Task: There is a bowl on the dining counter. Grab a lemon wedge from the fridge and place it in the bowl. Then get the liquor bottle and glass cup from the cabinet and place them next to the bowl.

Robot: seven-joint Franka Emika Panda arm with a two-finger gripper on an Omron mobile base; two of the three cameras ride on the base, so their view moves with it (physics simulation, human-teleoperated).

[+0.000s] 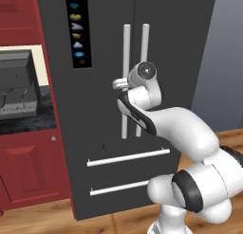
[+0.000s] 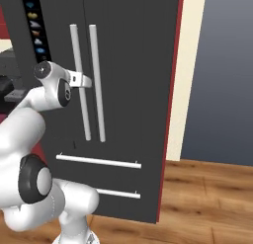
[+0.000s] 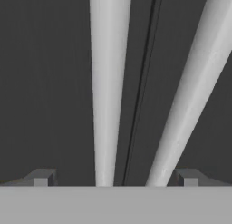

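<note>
Gripper (image 3: 115,177) spread wide, holding nothing, pointed straight at the closed fridge (image 1: 104,110), hard up to its two pale vertical bar handles. Left handle (image 3: 106,91) dead ahead between the fingertips (image 3: 43,177); right handle (image 3: 190,100) slanting toward one o'clock. Icon panel (image 1: 78,29) at ten o'clock of the hand. Two drawer handles (image 1: 128,158) below.

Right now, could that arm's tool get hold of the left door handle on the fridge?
Probably yes. The tool is open and right in front of the fridge, its fingertips standing either side of both handles. The left door handle lies between them with nothing in the way, though it is not gripped yet.
</note>
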